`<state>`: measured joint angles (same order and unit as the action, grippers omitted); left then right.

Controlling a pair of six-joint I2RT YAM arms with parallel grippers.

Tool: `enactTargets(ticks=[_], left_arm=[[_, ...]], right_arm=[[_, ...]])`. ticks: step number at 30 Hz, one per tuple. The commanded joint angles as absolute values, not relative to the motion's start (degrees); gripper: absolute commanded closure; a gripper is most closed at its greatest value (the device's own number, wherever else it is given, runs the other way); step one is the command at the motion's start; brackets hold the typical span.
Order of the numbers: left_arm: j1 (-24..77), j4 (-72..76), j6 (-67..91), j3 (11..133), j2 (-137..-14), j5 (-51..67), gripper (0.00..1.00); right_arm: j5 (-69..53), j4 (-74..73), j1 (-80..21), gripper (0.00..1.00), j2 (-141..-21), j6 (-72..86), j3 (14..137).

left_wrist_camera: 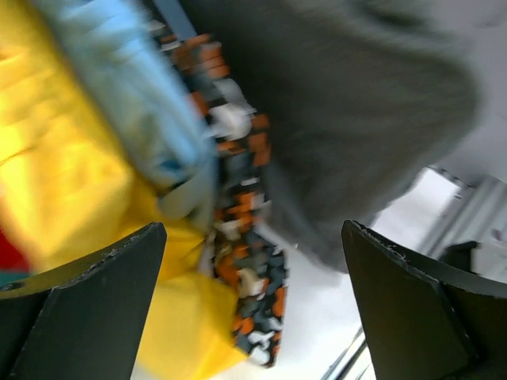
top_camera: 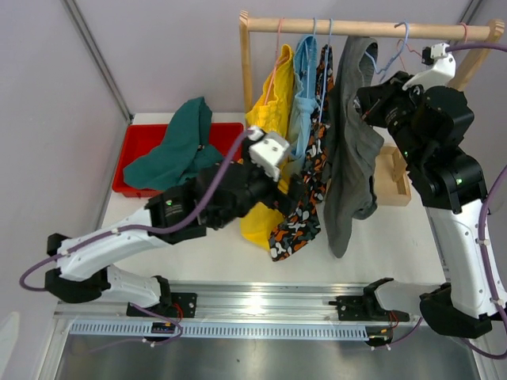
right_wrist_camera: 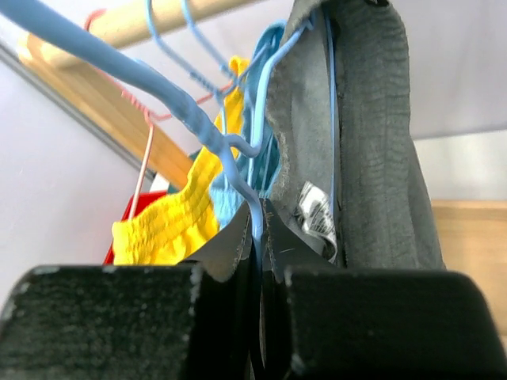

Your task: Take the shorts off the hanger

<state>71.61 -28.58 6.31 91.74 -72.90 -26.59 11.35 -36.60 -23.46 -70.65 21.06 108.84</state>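
Right tool (right_wrist_camera: 260,273): clamped shut on thin curved blue hanger (right_wrist_camera: 235,162); soft grey shorts (right_wrist_camera: 372,142) draped just beyond. Left tool (left_wrist_camera: 253,237): jaws spread wide, empty; yellow shorts (left_wrist_camera: 71,158), camouflage shorts (left_wrist_camera: 253,309) hanging ahead

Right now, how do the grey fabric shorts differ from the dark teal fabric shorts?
Place: the grey fabric shorts hang from the wooden rail; the dark teal fabric shorts lie in the red bin. Pose: grey drapes long; teal is crumpled. Grip: the right end effector is shut on a light blue hanger at the grey waistband; no end effector holds the teal. Both are plain soft fabric.
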Motion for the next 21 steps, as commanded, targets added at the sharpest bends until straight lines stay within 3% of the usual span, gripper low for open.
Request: enactTargets(ticks=[1,10,21], left_arm=[[76.19,-23.57,3.78,95.53,-78.29,-23.3,0.01],[80.16,-13.28,7.47,96.32,-87.36,-14.6,0.01],[80.51,-6.78,4.93,97.47,-94.21,-20.65,0.01]], right_arm=[[15.11,-33.22,-26.1,1.0,-68.3,22.32,107.06],[21.36,-34.98,-27.95,1.0,-65.57,24.08,104.33],[20.39,-38.05,-28.3,1.0,-63.64,28.3,104.77]])
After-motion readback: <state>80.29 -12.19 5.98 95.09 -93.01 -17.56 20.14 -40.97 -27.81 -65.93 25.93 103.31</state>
